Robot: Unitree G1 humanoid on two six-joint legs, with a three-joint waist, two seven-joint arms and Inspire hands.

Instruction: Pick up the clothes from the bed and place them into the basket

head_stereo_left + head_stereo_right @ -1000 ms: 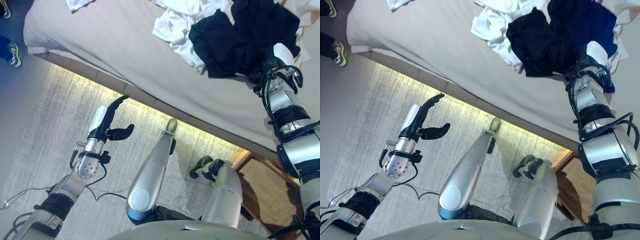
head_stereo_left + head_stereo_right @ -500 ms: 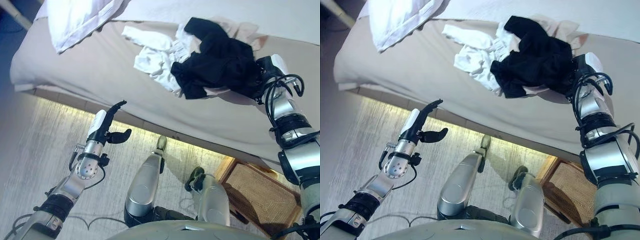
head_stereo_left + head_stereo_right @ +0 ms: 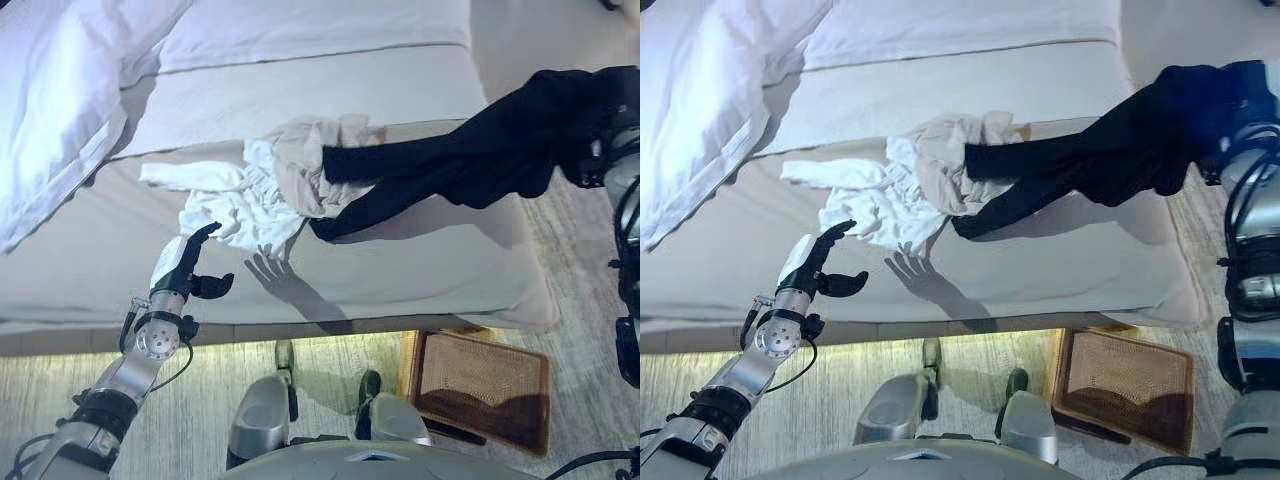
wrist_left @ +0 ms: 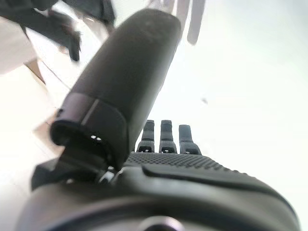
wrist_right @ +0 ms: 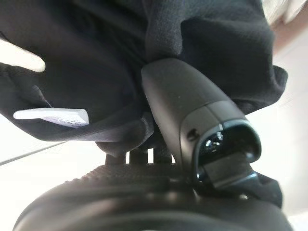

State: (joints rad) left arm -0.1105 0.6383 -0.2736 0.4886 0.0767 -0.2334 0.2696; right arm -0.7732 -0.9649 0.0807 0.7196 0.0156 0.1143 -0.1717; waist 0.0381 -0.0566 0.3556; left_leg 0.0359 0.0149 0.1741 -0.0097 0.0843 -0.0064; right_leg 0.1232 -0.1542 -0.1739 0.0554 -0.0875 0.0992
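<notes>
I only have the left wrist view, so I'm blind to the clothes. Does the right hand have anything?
Observer: Yes, the right hand is closed on the black garment, lifted past the bed's right edge.
Operator: Is it fully clear of the bed?
Observer: No, its trailing end lies on the bed, against the beige garment.
Operator: Where's the basket?
Observer: On the floor at the bed's foot; the wicker basket looks empty.
Operator: Anything near my left hand?
Observer: The left hand is open beside the white garment.

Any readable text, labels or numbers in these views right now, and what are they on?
None can be read.
White tag on the black garment held in the right hand: no print can be made out on it.
Bed, basket, left hand: no print.
</notes>
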